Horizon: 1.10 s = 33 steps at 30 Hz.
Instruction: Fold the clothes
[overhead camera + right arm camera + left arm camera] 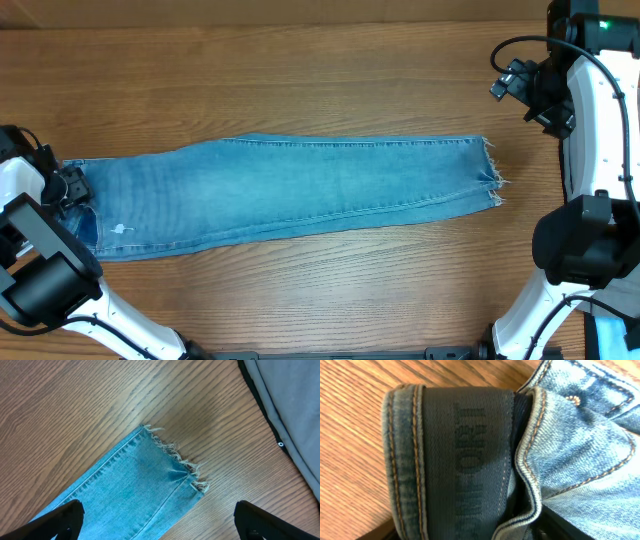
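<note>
The light blue denim jeans (pixel 290 190) lie flat across the wooden table, folded lengthwise. The waist is at the left and the frayed hems (pixel 492 178) are at the right. A small white mark (pixel 122 229) shows near the waist. My left gripper (pixel 70 186) is at the waist end. In the left wrist view the waistband (pixel 465 460) fills the frame, between the opening jaws. My right gripper (pixel 160 525) is open and empty, held above the frayed hem (pixel 175 455). In the overhead view it is up at the right (pixel 535 95).
A grey cloth with a black edge (pixel 290 405) lies to the right of the hem in the right wrist view. Bare wooden table (pixel 300 70) surrounds the jeans. Both arm bases stand along the front edge.
</note>
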Tool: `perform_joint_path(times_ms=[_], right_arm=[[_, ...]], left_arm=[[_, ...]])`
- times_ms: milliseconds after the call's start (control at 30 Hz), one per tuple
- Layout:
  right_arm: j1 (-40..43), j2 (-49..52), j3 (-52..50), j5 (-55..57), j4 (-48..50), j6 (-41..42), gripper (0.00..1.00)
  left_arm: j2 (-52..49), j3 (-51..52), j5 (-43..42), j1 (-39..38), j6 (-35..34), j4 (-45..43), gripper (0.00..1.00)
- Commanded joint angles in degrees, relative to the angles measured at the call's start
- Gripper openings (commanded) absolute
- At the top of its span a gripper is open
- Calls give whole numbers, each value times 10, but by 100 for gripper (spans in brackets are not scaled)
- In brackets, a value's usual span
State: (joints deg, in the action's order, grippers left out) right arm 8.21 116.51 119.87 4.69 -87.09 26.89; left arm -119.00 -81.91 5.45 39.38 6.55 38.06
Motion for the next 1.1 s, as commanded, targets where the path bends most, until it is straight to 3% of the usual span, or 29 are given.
perform_joint_path(times_ms=[0,233,333,667,933,1067], right_arm=[[1,-14,1,2,0,-3,100],[1,-14,1,2,0,-3,100],[1,-14,1,2,0,-3,100],[1,-14,1,-6,54,1,100],[1,-14,1,-83,89,1,100],[1,-14,1,-89,75,1,100]], left_arm=[[-44,-10,71,2,19,8,69],[-44,-68,69,-27,35,31,77],[-44,-96,61,-41,27,47,100],[-41,-218,50,-76,-30,144,100],[-29,-337,46,-101,-141,264,100],[-27,-394,-64,-115,-200,347,100]])
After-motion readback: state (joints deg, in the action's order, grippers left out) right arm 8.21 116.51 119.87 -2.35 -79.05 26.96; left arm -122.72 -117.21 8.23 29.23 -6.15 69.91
